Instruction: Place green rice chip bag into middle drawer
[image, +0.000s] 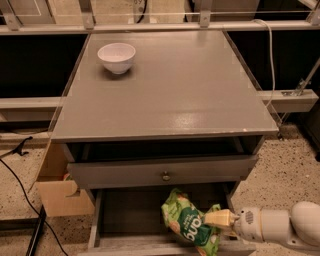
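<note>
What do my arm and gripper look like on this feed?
The gripper, at lower right against the crinkly green rice chip bag over the open grey wooden middle drawer, is a pale yellow tapered wedge. Behind it sits a white cylindrical wrist with a small dotted patch, then a rounded white arm. No cables show.

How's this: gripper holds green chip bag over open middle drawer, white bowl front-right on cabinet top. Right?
No: camera view shows the white bowl back-left on the cabinet top. The gripper does hold the green rice chip bag over the open middle drawer.

1 bowl (116, 56), 1 bag (186, 223), 2 drawers (127, 212), 1 gripper (213, 219) (lower right).
</note>
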